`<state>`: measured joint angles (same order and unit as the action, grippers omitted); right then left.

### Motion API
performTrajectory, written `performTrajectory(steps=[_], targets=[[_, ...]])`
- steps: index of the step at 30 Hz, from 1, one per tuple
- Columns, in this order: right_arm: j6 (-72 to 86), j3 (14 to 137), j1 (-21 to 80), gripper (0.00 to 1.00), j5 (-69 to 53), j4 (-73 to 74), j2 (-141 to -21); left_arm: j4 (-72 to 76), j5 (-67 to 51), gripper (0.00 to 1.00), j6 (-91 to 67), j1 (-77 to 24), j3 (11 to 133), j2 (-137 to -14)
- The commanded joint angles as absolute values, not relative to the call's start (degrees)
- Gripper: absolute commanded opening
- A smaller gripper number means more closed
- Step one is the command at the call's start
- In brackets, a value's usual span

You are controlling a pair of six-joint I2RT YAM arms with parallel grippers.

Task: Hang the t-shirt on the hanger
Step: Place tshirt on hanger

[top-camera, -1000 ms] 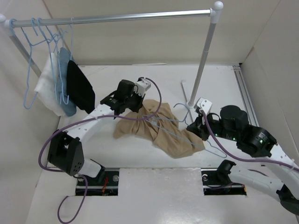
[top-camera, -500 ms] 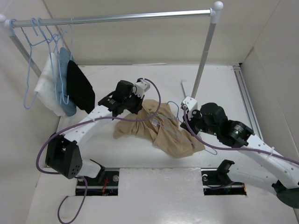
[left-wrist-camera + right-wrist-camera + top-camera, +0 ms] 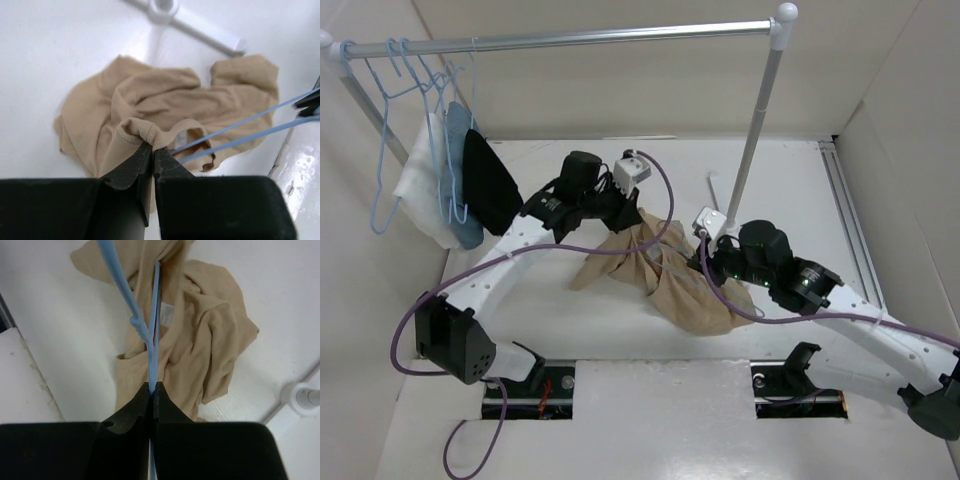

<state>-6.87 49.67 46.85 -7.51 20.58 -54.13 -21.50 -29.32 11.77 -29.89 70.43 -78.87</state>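
The tan t-shirt [image 3: 665, 280] lies crumpled on the white table, partly lifted at its neck. My left gripper [image 3: 628, 215] is shut on the collar rim [image 3: 150, 134] and holds it raised. My right gripper [image 3: 708, 250] is shut on the light-blue hanger [image 3: 151, 335], whose wires run into the neck opening beside the white label [image 3: 166, 315]. In the left wrist view the hanger's two wires [image 3: 250, 129] come in from the right and pass under the collar. In the top view the hanger's wires show over the cloth.
The clothes rack's upright pole [image 3: 756, 130] stands just behind the right gripper, its foot [image 3: 165, 6] near the shirt. Spare blue hangers [image 3: 408, 95], a white cloth [image 3: 418, 185], a blue cloth [image 3: 457, 175] and a black garment [image 3: 492, 188] hang at the rail's left end. Walls close in on both sides.
The right arm has swung left, carrying the hanger into the shirt's neck. The left gripper has lifted the collar up and back, and the shirt has bunched narrower.
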Motion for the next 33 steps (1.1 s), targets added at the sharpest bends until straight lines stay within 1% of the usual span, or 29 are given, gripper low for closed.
performTrajectory(steps=[1,4,5,9,11,12,16,19,23,25,26,27,29,30,31,33], targets=[[-11.24,49.23,46.76,0.00,-14.05,12.66,-53.00,-23.81,-35.77,0.00,14.84,-29.97,78.21,-76.64],[-12.47,47.56,46.76,0.00,-18.18,12.66,-51.60,-28.81,-34.20,0.00,18.09,-31.28,82.96,-77.17],[-12.48,47.55,46.76,0.00,-20.11,12.66,-51.59,-30.22,-31.14,0.00,21.06,-31.99,83.84,-77.17],[-12.48,45.88,46.76,0.00,-19.70,13.18,-48.96,-36.90,-25.23,0.00,25.31,-37.43,87.79,-78.83],[-12.48,45.26,46.76,0.00,-17.33,10.31,-47.90,-39.19,-27.67,0.00,25.31,-37.44,88.50,-78.84],[-13.00,44.65,46.76,0.00,-14.97,8.98,-47.03,-39.72,-32.73,0.00,25.92,-37.44,88.51,-78.84],[-12.48,44.12,46.76,0.00,-9.77,1.60,-46.49,-43.06,-43.82,0.00,28.03,-37.96,89.73,-78.84],[-12.48,42.10,46.76,0.00,-9.76,-6.49,-47.89,-44.12,-45.79,0.00,28.65,-38.58,91.31,-79.37],[-12.48,40.79,46.76,0.00,-10.89,-12.21,-50.88,-44.12,-45.79,0.00,28.65,-42.53,94.56,-79.89],[-12.48,39.91,46.76,0.00,-10.90,-14.92,-51.59,-43.51,-46.41,0.00,28.65,-42.54,95.19,-79.89],[-12.48,39.90,46.76,0.00,-10.90,-15.81,-51.59,-43.51,-46.41,0.04,28.04,-42.54,95.19,-79.89],[-12.48,39.12,46.76,0.00,-10.90,-16.52,-51.59,-43.51,-45.45,0.13,28.56,-42.54,94.58,-80.41],[-12.48,38.32,46.76,0.00,-10.90,-17.83,-51.59,-44.29,-43.52,0.39,30.66,-42.54,92.91,-80.42],[-12.48,37.36,46.76,0.00,-10.90,-17.84,-51.07,-44.99,-41.16,0.47,32.33,-42.54,92.12,-80.42],[-12.48,36.14,46.76,0.00,-10.90,-18.36,-50.54,-46.57,-39.83,0.60,35.39,-42.54,90.54,-79.81],[-12.48,34.72,46.76,0.00,-10.38,-18.90,-48.52,-47.29,-35.62,0.70,37.87,-42.54,90.00,-78.41]])
